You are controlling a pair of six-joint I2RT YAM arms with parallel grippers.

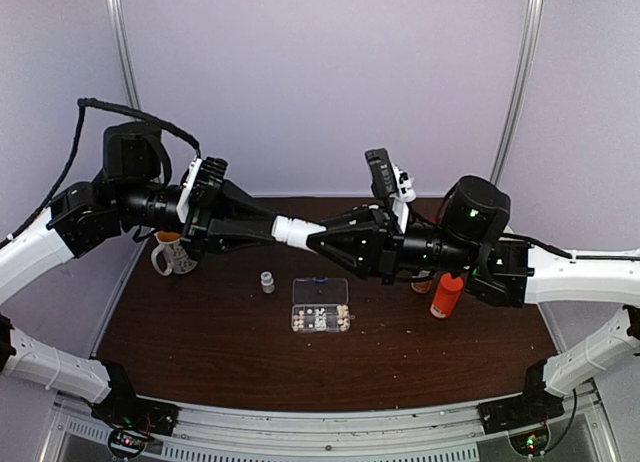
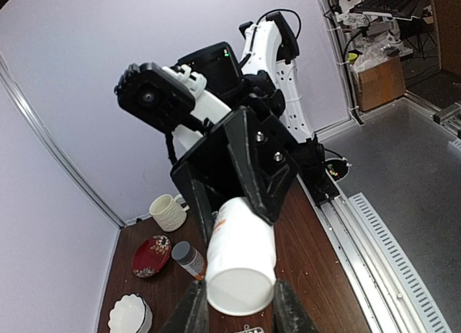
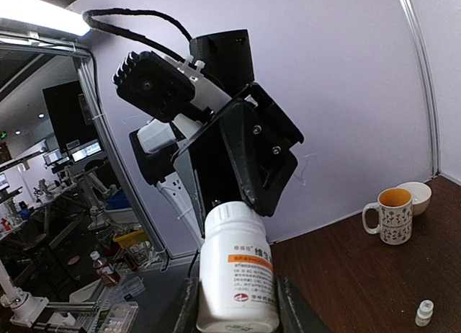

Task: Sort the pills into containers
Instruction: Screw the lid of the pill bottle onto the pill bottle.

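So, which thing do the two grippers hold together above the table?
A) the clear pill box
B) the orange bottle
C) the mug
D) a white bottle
D: the white bottle is clamped between the left gripper and the right gripper, while the orange bottle, the clear pill box and the mug rest on the table.

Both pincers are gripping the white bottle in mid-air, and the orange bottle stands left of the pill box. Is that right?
Not quite: the orange bottle stands to the right of the pill box, not the left, as the top external view shows. The rest holds: the left pincer and right pincer both grip the white bottle in mid-air.
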